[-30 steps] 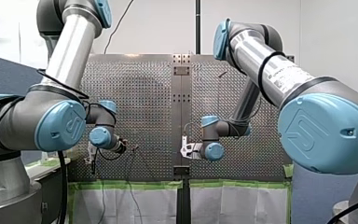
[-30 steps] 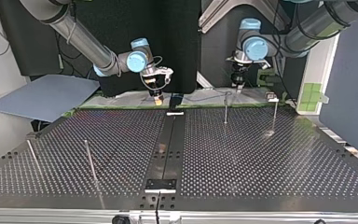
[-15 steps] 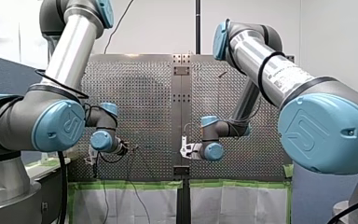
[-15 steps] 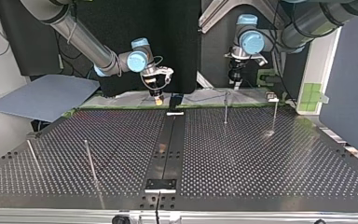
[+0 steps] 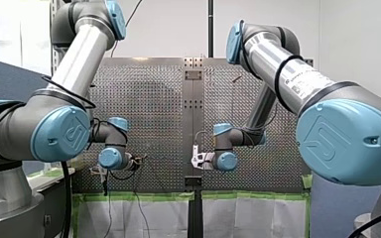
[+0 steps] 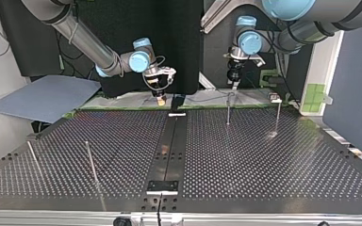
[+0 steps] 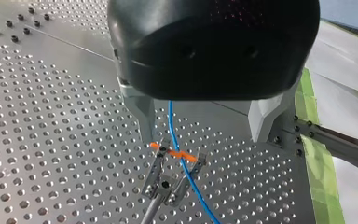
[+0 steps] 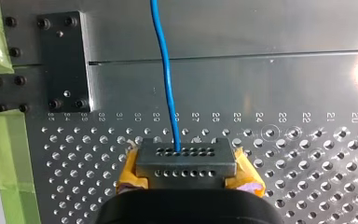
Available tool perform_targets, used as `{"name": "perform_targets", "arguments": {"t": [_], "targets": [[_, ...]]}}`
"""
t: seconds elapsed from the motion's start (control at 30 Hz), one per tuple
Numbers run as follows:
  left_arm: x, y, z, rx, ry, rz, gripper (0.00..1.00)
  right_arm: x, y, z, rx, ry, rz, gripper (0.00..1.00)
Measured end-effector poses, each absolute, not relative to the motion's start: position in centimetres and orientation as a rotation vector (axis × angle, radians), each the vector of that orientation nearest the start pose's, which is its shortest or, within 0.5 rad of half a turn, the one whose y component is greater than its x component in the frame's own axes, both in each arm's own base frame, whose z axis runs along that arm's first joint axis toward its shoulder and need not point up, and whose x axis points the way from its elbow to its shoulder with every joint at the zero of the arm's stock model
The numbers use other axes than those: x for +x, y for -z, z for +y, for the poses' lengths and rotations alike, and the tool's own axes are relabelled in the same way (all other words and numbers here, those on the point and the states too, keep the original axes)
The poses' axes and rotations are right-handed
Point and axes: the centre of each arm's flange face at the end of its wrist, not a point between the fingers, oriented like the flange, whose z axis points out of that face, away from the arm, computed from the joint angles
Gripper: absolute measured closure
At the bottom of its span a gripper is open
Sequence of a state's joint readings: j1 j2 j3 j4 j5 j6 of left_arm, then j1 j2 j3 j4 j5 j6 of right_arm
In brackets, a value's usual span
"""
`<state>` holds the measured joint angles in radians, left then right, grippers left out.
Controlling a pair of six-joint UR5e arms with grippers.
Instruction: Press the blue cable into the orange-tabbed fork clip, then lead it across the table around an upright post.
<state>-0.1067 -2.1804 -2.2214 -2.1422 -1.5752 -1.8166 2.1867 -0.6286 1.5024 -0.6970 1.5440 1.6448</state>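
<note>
In the left wrist view my left gripper (image 7: 204, 125) stands open above the fork clip (image 7: 171, 173). Its metal fingers (image 7: 141, 112) are wide apart. The blue cable (image 7: 170, 122) runs down between them, touching neither, and passes through the clip at its orange tabs (image 7: 164, 150). In the right wrist view my right gripper (image 8: 185, 163), with yellow pads (image 8: 129, 173), is shut on the blue cable (image 8: 167, 79), which leads straight ahead over the plate. In the top view my left gripper (image 6: 234, 79) hangs above the clip's stem (image 6: 228, 111), and my right gripper (image 6: 159, 98) is near the far edge.
Thin upright posts stand on the perforated table (image 6: 245, 155): two at the top view's right (image 6: 277, 115) and two at its left (image 6: 91, 161) (image 6: 33, 159). A dark centre rail (image 6: 169, 146) divides the plate. Green tape (image 7: 318, 163) lines the table's edge.
My left gripper has moved down, shifting slightly toward the top view's left. My right arm has not moved.
</note>
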Motion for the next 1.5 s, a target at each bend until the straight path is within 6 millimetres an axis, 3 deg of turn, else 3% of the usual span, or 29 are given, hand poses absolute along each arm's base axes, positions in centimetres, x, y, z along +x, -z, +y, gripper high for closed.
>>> {"name": "perform_targets", "arguments": {"t": [0.53,1.3,1.5], "targets": [[41.1,-1.5,-19.1,-0.082,0.231,1.833,0.0,50.1,0.5,-47.4,1.821,-1.588,-0.997,1.0],[40.9,-1.5,-19.4,-0.082,0.223,1.845,0.0,49.8,0.7,-47.5,1.826,-1.58,-1.003,1.0],[41.9,-1.9,-19.6,-0.088,0.237,1.833,0.0,49.8,0.7,-47.5,1.827,-1.579,-1.002,1.0]]}}
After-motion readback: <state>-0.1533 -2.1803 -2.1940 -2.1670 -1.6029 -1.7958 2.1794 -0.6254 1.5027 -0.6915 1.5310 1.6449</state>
